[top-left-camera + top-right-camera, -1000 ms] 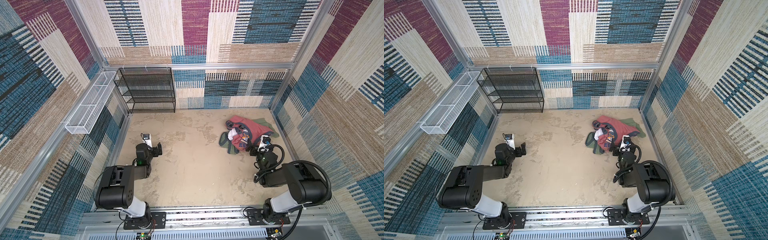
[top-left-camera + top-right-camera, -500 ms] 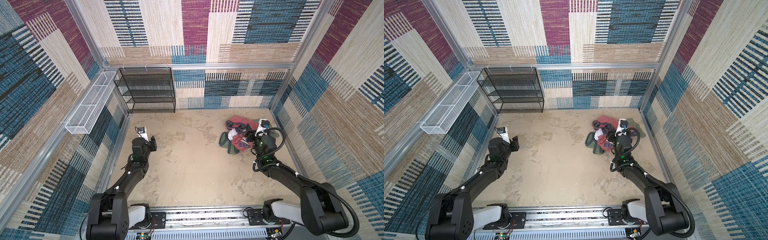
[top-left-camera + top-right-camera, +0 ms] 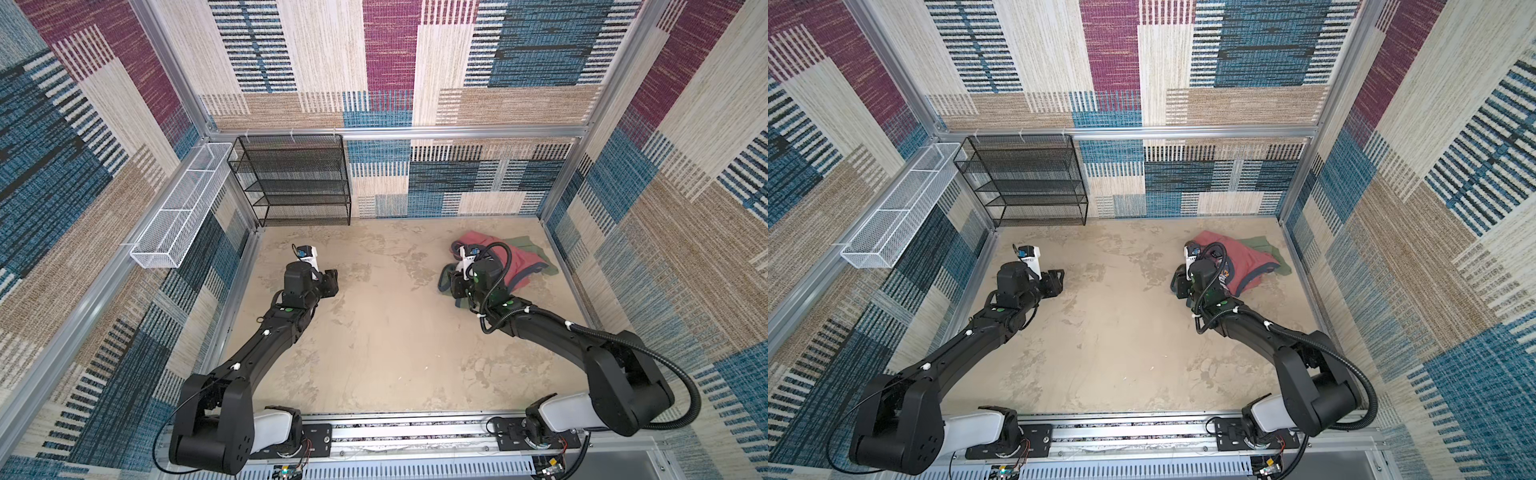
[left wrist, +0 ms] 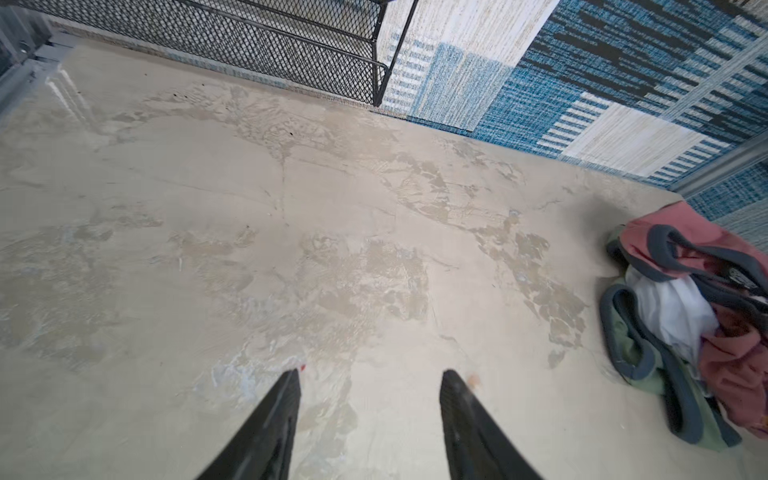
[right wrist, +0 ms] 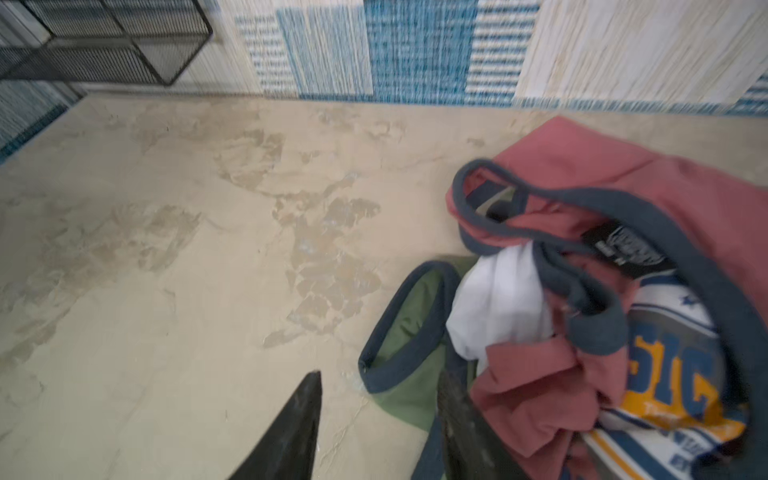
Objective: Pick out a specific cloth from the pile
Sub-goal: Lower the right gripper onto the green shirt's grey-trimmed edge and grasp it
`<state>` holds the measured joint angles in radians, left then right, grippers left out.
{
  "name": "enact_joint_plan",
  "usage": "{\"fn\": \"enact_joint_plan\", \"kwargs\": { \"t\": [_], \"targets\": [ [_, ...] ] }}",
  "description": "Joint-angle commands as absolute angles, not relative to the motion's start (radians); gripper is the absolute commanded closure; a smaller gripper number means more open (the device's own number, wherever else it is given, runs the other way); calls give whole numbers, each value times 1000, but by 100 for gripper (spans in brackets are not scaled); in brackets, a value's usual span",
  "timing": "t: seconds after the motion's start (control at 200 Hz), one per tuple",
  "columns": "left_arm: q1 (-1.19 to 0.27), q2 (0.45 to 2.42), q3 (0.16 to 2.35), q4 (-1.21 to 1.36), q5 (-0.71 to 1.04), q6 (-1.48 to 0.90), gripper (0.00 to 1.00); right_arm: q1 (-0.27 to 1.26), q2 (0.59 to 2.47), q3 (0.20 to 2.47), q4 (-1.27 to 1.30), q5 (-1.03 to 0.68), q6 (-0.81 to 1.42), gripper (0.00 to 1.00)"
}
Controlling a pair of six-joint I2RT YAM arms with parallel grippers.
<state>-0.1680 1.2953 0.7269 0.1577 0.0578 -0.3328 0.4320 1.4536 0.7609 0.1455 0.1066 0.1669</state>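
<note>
Olive-green fabric with grey-blue trim, the cloth [image 5: 409,332], is lying at the bottom of the pile [image 3: 505,259], which is sitting on the beige floor [image 3: 386,332] near the back right corner of the enclosure in both top views. Green is showing at two places: a trimmed edge poking out at the near-left side of the heap, and a second flap [image 3: 1268,251] spreading from under the salmon-red garment [image 3: 521,266] toward the right wall. In the right wrist view, a white garment [image 5: 498,299] is bunching between the green edge and the red one, and yellow-and-blue printed lettering [image 5: 673,374] is facing the camera. The right gripper [image 5: 378,409] is hanging over the pile's near-left edge with its fingers parted; one fingertip [image 5: 451,399] is overlapping the green trim, the other is sitting over bare floor, and nothing is being pinched between them. The tip is not actually touching the fabric. The left gripper [image 4: 370,384] is hovering over bare floor on the left half of the workspace, well apart from the pile, fingers spread and holding nothing. In the left wrist view the heap [image 4: 681,316] is appearing at the frame's edge. A black mesh shelf [image 3: 291,178] is hanging on the back wall, and a white wire basket [image 3: 183,212] is hanging on the left wall.
</note>
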Motion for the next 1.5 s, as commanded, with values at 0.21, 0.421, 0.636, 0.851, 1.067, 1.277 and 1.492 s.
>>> {"fn": "enact_joint_plan", "kwargs": {
  "t": [0.21,0.421,0.636,0.851,1.067,1.277,1.492],
  "targets": [
    [-175,1331,771,160,126,-387,43,437,1621,869,42,45,225,51],
    [-175,1352,769,151,115,-385,43,437,1715,923,20,63,227,49],
    [-176,1386,767,150,109,-387,43,439,1790,956,16,87,232,48],
    [-176,1393,766,148,114,-389,44,445,1846,992,-2,163,219,51],
    [-176,1366,767,105,110,-393,45,453,1890,1013,-17,224,210,65],
    [-176,1269,736,48,86,-401,45,453,1868,1005,4,228,205,90],
    [-178,1131,685,-16,44,-414,45,453,1766,991,51,188,216,100]
  ]
}}
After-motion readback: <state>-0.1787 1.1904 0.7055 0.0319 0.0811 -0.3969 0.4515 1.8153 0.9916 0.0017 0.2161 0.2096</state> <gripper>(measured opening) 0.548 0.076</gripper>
